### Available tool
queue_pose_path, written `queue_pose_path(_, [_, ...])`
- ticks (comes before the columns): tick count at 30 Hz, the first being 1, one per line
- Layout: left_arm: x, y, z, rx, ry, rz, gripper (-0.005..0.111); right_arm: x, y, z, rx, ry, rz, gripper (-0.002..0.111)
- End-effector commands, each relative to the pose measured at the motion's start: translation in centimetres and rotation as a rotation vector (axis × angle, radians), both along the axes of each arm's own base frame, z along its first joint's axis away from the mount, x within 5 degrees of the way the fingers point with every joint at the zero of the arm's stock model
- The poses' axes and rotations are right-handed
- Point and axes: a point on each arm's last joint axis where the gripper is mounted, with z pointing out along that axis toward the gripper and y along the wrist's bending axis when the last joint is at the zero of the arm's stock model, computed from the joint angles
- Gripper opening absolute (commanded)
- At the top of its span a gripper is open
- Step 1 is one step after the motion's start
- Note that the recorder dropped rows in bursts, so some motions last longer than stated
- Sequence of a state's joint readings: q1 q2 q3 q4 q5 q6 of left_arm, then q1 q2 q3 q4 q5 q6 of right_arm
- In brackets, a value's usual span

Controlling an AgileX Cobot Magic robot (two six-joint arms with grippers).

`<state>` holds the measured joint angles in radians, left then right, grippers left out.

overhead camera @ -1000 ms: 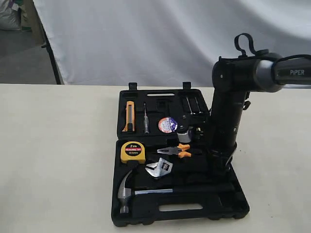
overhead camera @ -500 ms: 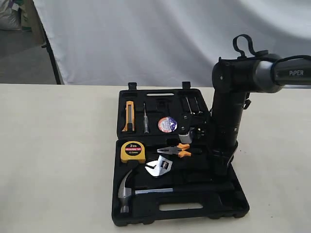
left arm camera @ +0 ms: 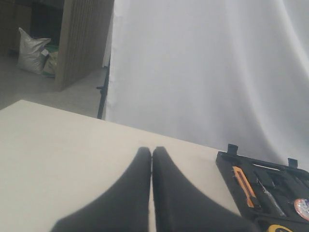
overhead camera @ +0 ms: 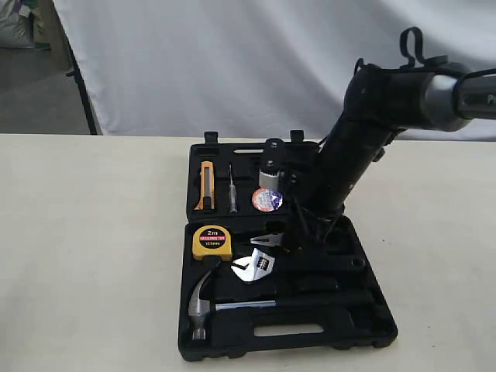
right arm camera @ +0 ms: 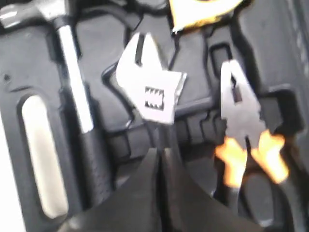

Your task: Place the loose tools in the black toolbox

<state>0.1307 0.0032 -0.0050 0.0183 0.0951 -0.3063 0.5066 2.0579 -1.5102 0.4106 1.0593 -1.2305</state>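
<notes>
**Right jaws.** The right jaws are pressed together, with nothing pinched between them. Their tips are held directly over the black handle of the silver adjustable wrench (right arm camera: 152,89). Whether the handle is touched cannot be told. The wrench head lies just beyond the tips, in a moulded recess of the black toolbox (right arm camera: 285,58).

Close to one side of the jaws, the steel claw hammer (right arm camera: 77,101) is seated lengthwise in its recess. A slot handle (right arm camera: 41,154) of the case is cut farther out on that side. On the other side, the orange-handled pliers (right arm camera: 241,121) are laid, with the nose pointed the same way as the jaws. Past the wrench head, an edge of the yellow tape measure (right arm camera: 203,9) is seen.

In the exterior view, the small white, red and blue tape roll (overhead camera: 266,201) is found in the other half of the open case. It is partly covered by the right wrist and lies near an orange utility knife (overhead camera: 205,186) and a thin screwdriver (overhead camera: 232,190).

**Left jaws.** The left jaws are likewise pressed together and empty. They are held above the bare pale surface (left arm camera: 58,145), with the toolbox well apart, ahead and off to one side. A white backdrop (left arm camera: 203,72) is hung beyond the surface.
</notes>
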Motion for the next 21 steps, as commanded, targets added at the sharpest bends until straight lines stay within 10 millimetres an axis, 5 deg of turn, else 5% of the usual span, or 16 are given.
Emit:
queue_pose_path(1, [-0.1,0.1,0.2,0.002,-0.013,0.026,0.001,-0.6,1.9,-1.2,0.016,-0.032,0.077,0.0])
queue_pose_path(12, [-0.1,0.1,0.2,0.002,-0.013,0.026,0.001,-1.2,2.2,-3.9,-0.143,-0.033,0.203,0.0])
queue_pose_path(21, [-0.1,0.1,0.2,0.002,-0.013,0.026,0.001,-0.8,3.0,-0.5,-0.007,-0.16,0.12,0.0])
